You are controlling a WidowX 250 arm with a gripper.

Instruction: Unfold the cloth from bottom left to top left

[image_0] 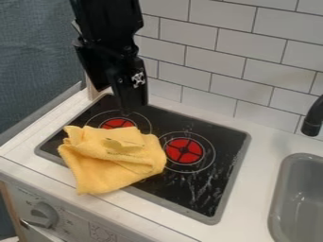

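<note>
Yellow cloth (114,163): crumpled over the stove's (222,136) front left. Claw (129,110): above stove's rear left; grip cannot be told. Bottom-left corner (84,188) should be pinched shallowly, then lifted rearward.

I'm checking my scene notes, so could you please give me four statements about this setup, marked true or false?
1. The folded yellow cloth lies partly on the black stovetop. True.
2. The cloth is spread out flat. False: it lies bunched in overlapping folds.
3. The black robot gripper is left of the grey sink in the picture. True.
4. The cloth hangs from the gripper. False: it rests below it, on stovetop and white countertop.
</note>
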